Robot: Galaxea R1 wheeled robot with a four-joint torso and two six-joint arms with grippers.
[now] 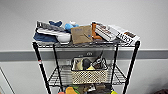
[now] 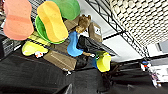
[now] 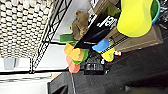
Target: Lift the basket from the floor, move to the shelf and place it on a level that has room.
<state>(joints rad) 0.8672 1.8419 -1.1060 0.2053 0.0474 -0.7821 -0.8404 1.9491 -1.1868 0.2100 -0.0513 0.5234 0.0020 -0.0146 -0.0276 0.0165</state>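
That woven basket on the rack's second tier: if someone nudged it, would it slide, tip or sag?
The basket looks stiff: its woven sides stand straight. It would probably slide rather than tip, being low and wide on the wire level. The things inside likely add some weight.

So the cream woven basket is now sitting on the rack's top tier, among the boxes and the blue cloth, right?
Not quite. The basket sits on the second-highest tier of the rack, below the top tier. The boxes and blue cloth are on the top tier, above it. The head view shows this.
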